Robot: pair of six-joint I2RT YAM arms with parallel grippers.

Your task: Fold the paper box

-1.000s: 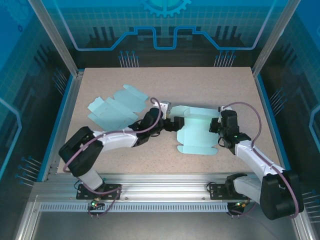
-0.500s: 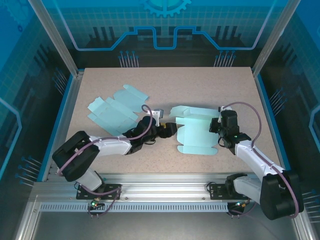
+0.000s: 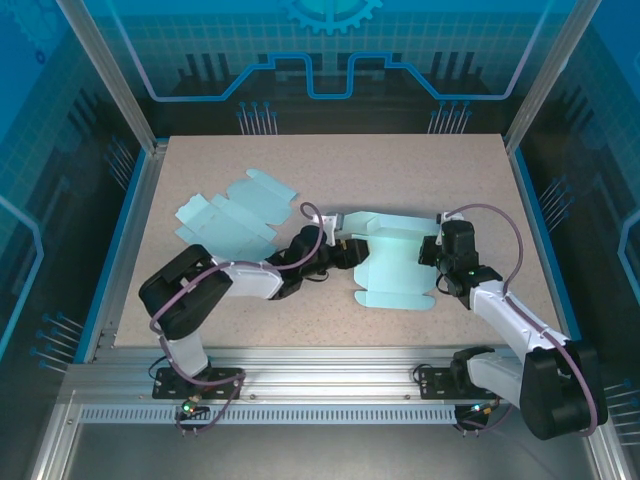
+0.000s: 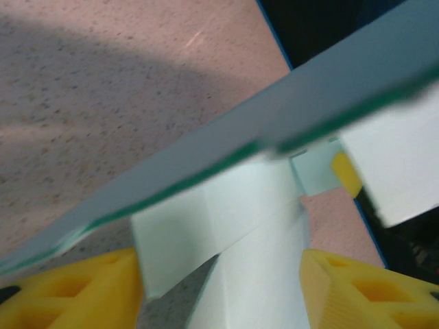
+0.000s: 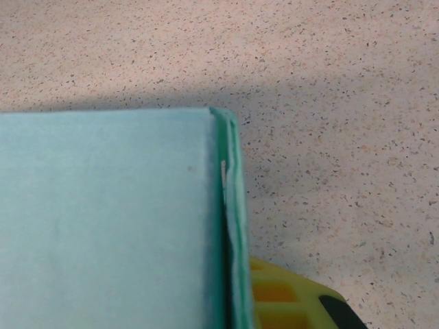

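The light teal paper box (image 3: 395, 265) lies partly folded in the middle of the table, with some walls raised. My left gripper (image 3: 345, 250) is at its left side. In the left wrist view a pale flap of the paper box (image 4: 226, 205) runs between the yellow fingers (image 4: 82, 295) of the left gripper (image 4: 219, 274), which stand apart on either side of it. My right gripper (image 3: 432, 255) is shut on the box's right wall. In the right wrist view that doubled wall (image 5: 230, 205) stands against one yellow finger (image 5: 288, 301); the other finger is hidden behind the paper.
A second, flat, unfolded teal paper blank (image 3: 235, 215) lies at the back left of the speckled table (image 3: 400, 170). Blue rails (image 3: 125, 240) and a metal frame edge the table.
My left gripper dipped toward me, then came back to the box's left flap, its jaws narrowing around it. The right arm and the box's right wall have not moved.
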